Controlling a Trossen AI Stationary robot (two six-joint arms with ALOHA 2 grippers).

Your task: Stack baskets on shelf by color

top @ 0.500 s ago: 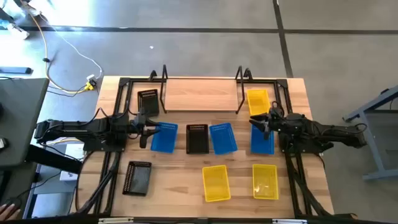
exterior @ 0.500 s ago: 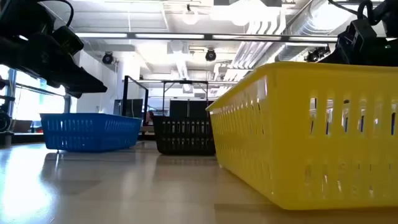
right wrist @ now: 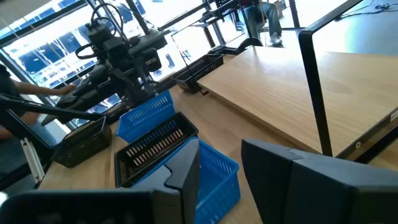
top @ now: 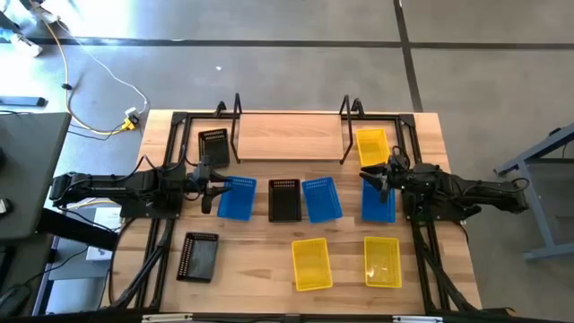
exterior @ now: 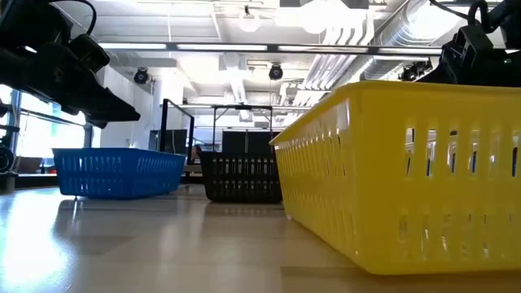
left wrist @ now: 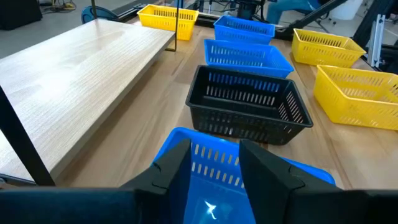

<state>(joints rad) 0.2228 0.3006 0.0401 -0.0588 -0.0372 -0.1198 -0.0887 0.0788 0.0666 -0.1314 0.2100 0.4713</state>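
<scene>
Evidently picking begins: the left claw (top: 209, 188), fingers apart, hovers beside a blue perforated plastic basket (top: 237, 197); the right claw (top: 380, 178), likewise apart, overhangs another blue basket (top: 378, 205). Next, descend and clamp.

You look straight down from high up, and level from the table (top: 269, 260) top. Both show the black basket (top: 284, 199).
</scene>
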